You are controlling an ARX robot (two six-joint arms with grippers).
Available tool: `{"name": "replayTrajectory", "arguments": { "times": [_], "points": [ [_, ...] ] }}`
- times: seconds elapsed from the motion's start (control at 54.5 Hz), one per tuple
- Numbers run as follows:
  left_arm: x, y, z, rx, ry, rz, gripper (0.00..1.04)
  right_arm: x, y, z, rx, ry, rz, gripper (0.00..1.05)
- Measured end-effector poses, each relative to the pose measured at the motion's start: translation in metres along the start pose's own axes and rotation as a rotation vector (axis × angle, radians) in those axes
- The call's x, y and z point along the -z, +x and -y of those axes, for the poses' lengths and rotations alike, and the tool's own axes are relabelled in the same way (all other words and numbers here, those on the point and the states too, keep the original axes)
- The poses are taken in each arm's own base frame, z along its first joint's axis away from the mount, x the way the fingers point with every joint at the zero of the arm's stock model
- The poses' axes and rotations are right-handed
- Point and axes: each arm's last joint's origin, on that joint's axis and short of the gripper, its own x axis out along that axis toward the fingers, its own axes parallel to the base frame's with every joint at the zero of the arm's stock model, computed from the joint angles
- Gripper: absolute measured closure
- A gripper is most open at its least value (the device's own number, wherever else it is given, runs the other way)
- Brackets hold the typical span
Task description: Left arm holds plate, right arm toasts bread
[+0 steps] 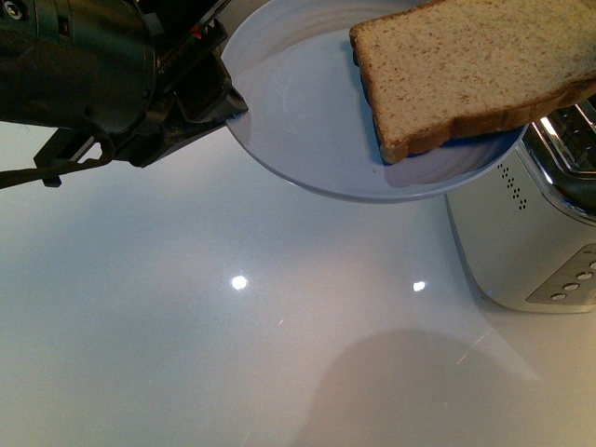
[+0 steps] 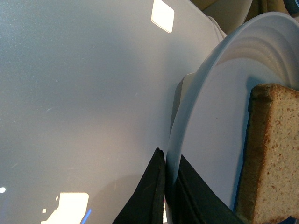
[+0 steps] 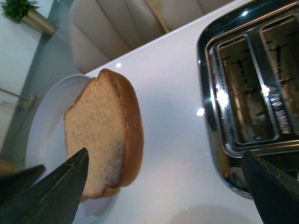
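- One slice of bread [image 1: 466, 70] lies on the plate [image 1: 298, 102], its end overhanging the rim on the toaster's [image 1: 521, 242] side; I judge it is offered that way so it can be taken without touching the plate.
- One plate, raised off the table [image 1: 186, 326] and near the toaster; this makes for a short carry to the slots [image 3: 243, 93].
- One left gripper [image 2: 170, 196] is clenched on the plate's rim, on the side away from the toaster, with a finger on each face; the toaster side is left free.
- One right gripper [image 3: 164, 153] is released, its two fingers spread wide with nothing between them; it hangs above the gap between bread and toaster, apparently ready to close on the slice.
- One toaster stands on the white table; it has two slots, both empty and facing up.
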Motion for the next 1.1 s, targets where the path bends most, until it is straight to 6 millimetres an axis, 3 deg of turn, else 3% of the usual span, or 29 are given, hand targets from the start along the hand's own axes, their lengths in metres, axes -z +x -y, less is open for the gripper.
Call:
{"name": "replayTrajectory", "arguments": {
  "times": [0.165, 0.422, 0.917, 1.101],
  "points": [
    [0.0, 0.0, 0.0, 0.0, 0.0, 0.0, 1.02, 0.0, 0.02, -0.009, -0.075, 0.153, -0.053, 0.09],
    [0.0, 0.0, 0.0, 0.0, 0.0, 0.0, 1.02, 0.008, 0.033, -0.015, -0.099, 0.269, -0.099, 0.09],
    [0.0, 0.0, 0.0, 0.0, 0.0, 0.0, 1.02, 0.015, 0.039, -0.022, -0.112, 0.32, -0.126, 0.09],
    [0.0, 0.0, 0.0, 0.0, 0.0, 0.0, 1.02, 0.019, 0.039, -0.02, -0.107, 0.333, -0.137, 0.34]
  ]
}}
